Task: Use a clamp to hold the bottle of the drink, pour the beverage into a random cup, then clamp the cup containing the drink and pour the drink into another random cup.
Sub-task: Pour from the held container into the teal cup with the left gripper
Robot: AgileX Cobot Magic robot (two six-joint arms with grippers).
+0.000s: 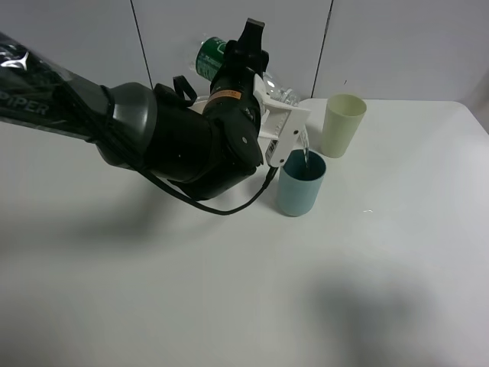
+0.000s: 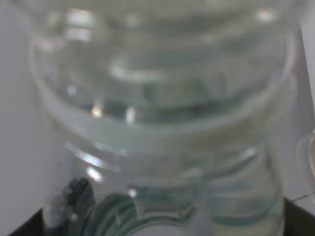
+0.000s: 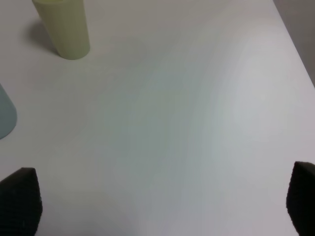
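My left gripper [image 1: 281,128], the clamp, is shut on the bottle of the drink [image 1: 209,58] and holds it tipped with its mouth down over the random cup [image 1: 300,188], a teal tumbler. A thin stream of clear beverage [image 1: 306,150] falls from the mouth into that cup. The clear ribbed bottle [image 2: 162,123] fills the left wrist view, blurred. My right gripper [image 3: 162,206] hangs open over bare table, its dark fingertips [image 3: 19,199] far apart. The teal cup's edge [image 3: 6,115] shows beside it. Another random cup is in view.
A taller pale yellow-green cup [image 1: 341,125] stands just behind and right of the teal one, also in the right wrist view as the yellow-green cup [image 3: 64,27]. The white table [image 1: 229,290] stretches forward, and its right edge [image 3: 295,44] is near.
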